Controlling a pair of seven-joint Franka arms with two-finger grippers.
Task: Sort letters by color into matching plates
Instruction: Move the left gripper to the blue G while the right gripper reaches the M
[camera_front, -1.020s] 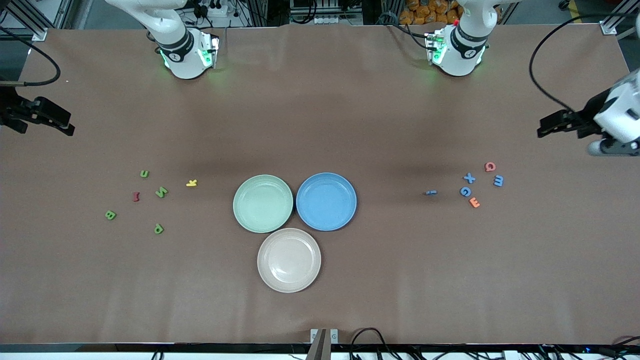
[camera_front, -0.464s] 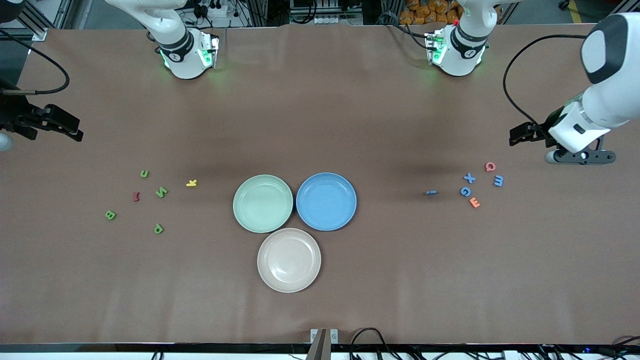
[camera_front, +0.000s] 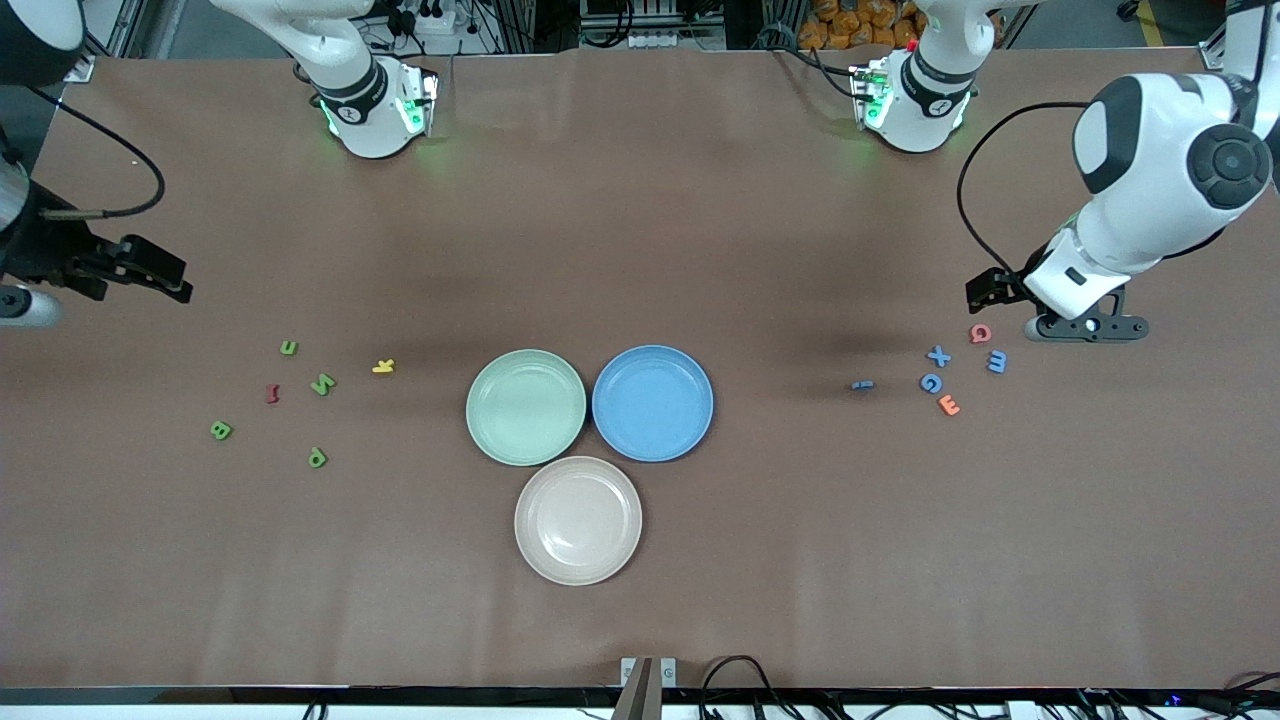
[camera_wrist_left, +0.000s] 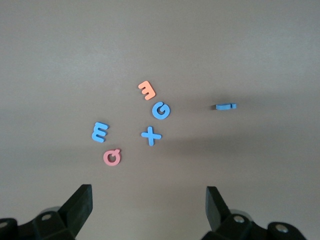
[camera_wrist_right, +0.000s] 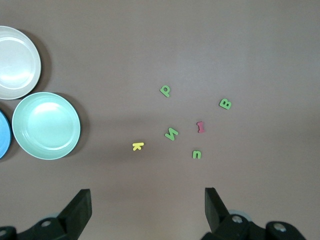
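left gripper hangs over the brown matte tabletop at the left arm's end, black fingers spread wide, holding nothing; four chunky blue foam letters lie flat near its fingertips, mixed with a pink q and an orange e. right gripper likewise wide apart and empty, over four chunky green foam letters, a yellow k and a red letter. round shallow pale green plate touches the medium blue plate mid-table; a beige plate sits just beside both.
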